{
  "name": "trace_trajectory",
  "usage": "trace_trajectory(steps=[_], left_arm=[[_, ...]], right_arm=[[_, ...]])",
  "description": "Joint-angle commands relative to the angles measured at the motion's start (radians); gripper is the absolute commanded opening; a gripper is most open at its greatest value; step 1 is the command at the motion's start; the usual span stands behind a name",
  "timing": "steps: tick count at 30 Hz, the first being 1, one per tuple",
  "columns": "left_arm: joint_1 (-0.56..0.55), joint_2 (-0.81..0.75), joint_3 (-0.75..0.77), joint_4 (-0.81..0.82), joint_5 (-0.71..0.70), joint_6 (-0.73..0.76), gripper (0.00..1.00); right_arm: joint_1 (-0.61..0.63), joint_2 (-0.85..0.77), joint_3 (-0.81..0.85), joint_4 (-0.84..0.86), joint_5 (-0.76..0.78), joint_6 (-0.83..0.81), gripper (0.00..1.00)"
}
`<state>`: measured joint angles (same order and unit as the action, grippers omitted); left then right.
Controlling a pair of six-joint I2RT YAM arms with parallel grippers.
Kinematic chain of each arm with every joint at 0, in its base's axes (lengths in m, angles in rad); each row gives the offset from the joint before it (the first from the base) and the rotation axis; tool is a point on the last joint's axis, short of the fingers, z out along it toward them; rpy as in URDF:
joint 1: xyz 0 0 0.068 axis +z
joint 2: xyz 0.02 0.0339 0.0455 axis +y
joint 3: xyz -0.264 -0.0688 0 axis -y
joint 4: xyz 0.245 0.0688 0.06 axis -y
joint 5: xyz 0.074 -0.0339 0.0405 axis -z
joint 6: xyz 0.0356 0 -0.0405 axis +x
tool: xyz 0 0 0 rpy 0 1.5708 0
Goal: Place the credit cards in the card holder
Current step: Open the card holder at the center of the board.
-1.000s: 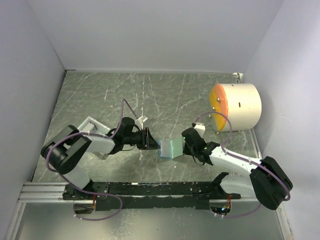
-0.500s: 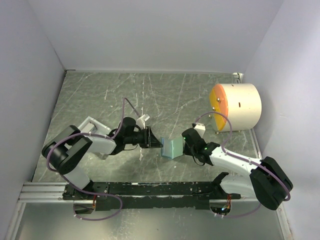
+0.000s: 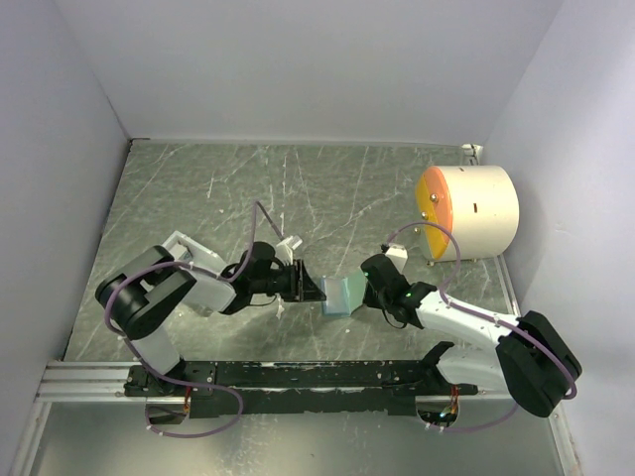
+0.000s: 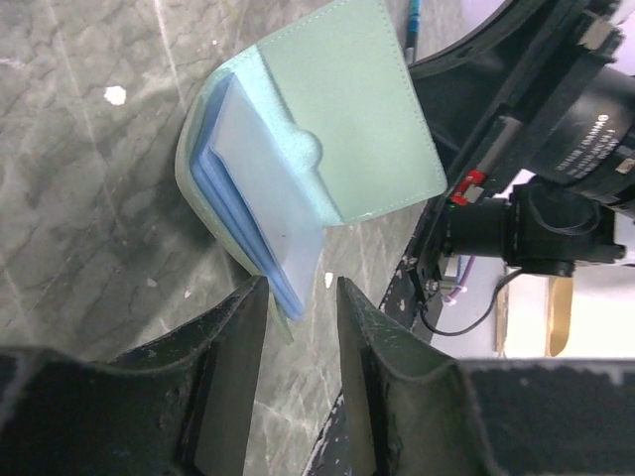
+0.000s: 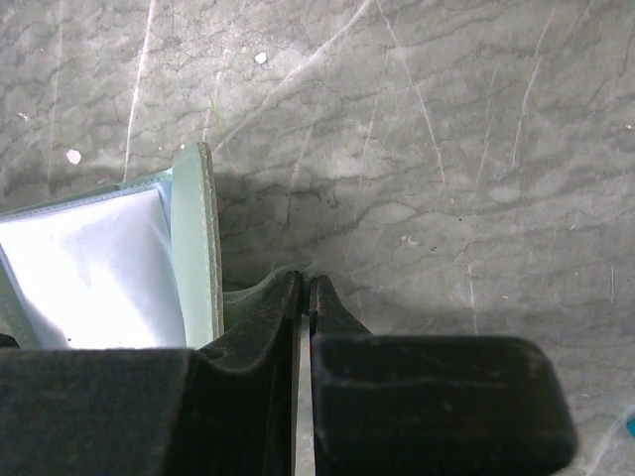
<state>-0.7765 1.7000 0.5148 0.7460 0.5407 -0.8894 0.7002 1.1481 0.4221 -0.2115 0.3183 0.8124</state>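
The card holder hangs partly open just above the table between the two arms, sage-green outside and light blue inside. My right gripper is shut on a thin green flap at its edge. My left gripper faces the holder from the left with its jaws apart. The lower corner of the blue pockets reaches just to the left gripper's fingertips and is not clamped. No credit cards show in any view.
A white drum with an orange face lies at the right of the marbled table. Pale walls close in the left, back and right sides. A black rail with both arm bases runs along the near edge.
My left gripper has slid right, up to the card holder's open side. The right gripper has kept its grip; the holder has shifted slightly right.
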Motion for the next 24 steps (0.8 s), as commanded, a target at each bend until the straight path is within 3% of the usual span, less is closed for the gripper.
trace_trajectory(steps=[1, 6, 10, 13, 17, 24], left_arm=[[-0.022, -0.018, 0.018, -0.057, -0.067, 0.079, 0.43], [-0.023, -0.101, 0.002, -0.137, -0.128, 0.083, 0.17], [-0.023, -0.255, -0.005, -0.292, -0.219, 0.091, 0.07], [-0.023, -0.388, 0.034, -0.541, -0.335, 0.114, 0.07], [-0.022, -0.531, 0.055, -0.714, -0.435, 0.137, 0.07], [-0.023, -0.468, 0.072, -0.733, -0.410, 0.129, 0.23]], right_arm=[[-0.005, -0.014, 0.002, 0.000, -0.013, 0.005, 0.00], [0.021, -0.033, 0.045, -0.024, -0.043, -0.050, 0.00], [0.107, -0.035, 0.117, -0.031, -0.089, -0.079, 0.00], [0.130, -0.028, 0.161, -0.006, -0.169, -0.091, 0.00], [0.132, 0.008, 0.193, 0.010, -0.186, -0.086, 0.00], [0.111, 0.065, 0.183, -0.081, -0.036, -0.070, 0.00]])
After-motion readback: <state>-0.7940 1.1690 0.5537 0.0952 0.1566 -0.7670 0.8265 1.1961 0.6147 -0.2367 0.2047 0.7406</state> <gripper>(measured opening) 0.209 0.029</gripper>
